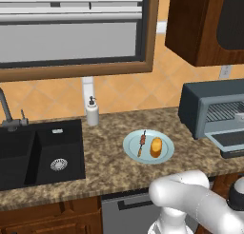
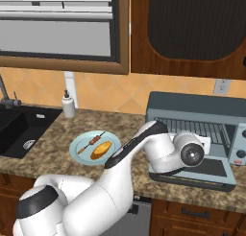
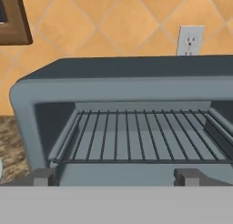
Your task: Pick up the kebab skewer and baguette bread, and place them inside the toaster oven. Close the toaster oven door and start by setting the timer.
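Gripper [image 3: 116,177]: jaws spread wide, empty, faced into oven [image 3: 136,95]; skewer [image 2: 91,144] and bread [image 2: 101,150] plated off to its left.

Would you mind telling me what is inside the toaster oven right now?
Inside the toaster oven is a bare wire rack, with no food on it. The cavity's far right end is cut off from view.
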{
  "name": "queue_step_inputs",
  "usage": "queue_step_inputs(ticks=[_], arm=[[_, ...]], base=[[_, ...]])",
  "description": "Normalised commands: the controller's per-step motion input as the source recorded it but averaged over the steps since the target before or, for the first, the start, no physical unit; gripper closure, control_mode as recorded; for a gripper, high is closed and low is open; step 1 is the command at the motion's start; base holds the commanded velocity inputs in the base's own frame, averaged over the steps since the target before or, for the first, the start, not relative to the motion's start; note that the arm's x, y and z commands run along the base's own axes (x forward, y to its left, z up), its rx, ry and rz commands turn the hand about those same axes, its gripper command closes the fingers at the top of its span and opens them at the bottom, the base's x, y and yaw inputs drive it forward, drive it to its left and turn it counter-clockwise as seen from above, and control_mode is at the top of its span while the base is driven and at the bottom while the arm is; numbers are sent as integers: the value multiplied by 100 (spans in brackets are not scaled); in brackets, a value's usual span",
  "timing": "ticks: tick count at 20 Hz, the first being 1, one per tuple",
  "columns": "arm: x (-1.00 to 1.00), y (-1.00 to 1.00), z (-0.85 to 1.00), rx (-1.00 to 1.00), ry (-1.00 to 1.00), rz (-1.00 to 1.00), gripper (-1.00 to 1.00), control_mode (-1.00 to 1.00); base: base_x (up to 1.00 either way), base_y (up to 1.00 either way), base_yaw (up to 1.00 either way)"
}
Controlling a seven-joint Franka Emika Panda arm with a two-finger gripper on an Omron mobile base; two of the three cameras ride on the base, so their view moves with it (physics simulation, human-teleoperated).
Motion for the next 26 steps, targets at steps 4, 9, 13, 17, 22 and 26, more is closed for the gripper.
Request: queue_step_inputs(ticks=[4,9,13,17,22,26], arm=[[39,-6,-2,0,1,0,-100,-100],[39,-5,-19,0,0,0,-100,-100],[25,-2,-38,0,0,0,-100,-100],[20,-8,-35,0,0,0,-100,-100],[21,-5,-23,0,0,0,-100,-100],[31,-3,-4,0,3,0,-100,-100]], base=[[0,0,0],[0,0,0],[0,0,0],[0,0,0],[0,0,0],[0,0,0]])
